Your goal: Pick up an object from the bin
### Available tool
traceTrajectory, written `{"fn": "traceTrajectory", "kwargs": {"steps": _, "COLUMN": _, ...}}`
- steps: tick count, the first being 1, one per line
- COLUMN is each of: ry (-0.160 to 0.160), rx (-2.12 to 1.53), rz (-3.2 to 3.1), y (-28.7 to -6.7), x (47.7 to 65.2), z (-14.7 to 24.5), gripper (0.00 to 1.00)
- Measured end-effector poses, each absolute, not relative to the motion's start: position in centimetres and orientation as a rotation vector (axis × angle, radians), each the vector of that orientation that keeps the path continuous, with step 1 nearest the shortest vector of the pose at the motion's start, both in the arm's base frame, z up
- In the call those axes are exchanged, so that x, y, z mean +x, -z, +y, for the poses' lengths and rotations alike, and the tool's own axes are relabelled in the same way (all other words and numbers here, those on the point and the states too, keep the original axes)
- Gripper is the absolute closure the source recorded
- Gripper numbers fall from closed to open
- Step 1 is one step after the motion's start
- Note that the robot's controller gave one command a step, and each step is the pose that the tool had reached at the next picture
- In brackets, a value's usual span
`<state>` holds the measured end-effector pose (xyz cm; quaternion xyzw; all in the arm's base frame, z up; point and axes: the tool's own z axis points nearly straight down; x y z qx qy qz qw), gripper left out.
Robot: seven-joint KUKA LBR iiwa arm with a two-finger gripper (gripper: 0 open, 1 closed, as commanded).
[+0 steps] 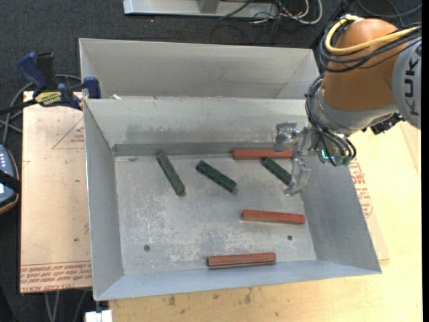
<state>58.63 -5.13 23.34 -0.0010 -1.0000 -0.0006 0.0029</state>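
From where I stand, the arm comes in over the right rim of the grey bin (pixel 100 200), its rounded orange cover (pixel 358 66) hanging above the right wall with cables looped across it. The gripper (pixel 295 183) points down into the right rear part of the bin, low over the floor. I cannot tell from here whether it is set wide or narrow, and nothing can be seen held in it. There are 6 slim bars scattered on the floor, 3 dark green and 3 reddish-brown. Closest to the gripper is the right green bar (pixel 275 168), lying slantwise just to its left, with its lower right end running in under the gripper so that the 2 overlap from this angle. I cannot say whether they touch. Just behind that, the rear red bar (pixel 258 154) lies flat along the foot of the back wall. The middle red bar (pixel 272 216) lies a little in front of the gripper, nearly level. The front red bar (pixel 241 259) rests near the front wall, well apart. The centre green bar (pixel 216 177) and the left green bar (pixel 170 174) lie tilted further left.
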Motion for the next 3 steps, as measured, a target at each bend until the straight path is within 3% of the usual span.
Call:
{"fn": "traceTrajectory", "kwargs": {"steps": 1, "ry": 0.003, "rx": -0.071, "rz": -3.134, "y": -6.6, "x": 55.7, "z": -7.0, "gripper": 0.0}}
{"fn": "traceTrajectory", "kwargs": {"steps": 2, "ry": 0.002, "rx": -0.012, "rz": -3.142, "y": -10.1, "x": 53.9, "z": -5.9, "gripper": 0.0}}
{"fn": "traceTrajectory", "kwargs": {"steps": 3, "ry": 0.002, "rx": -0.312, "rz": -3.127, "y": -10.0, "x": 53.9, "z": -5.5, "gripper": 0.0}}
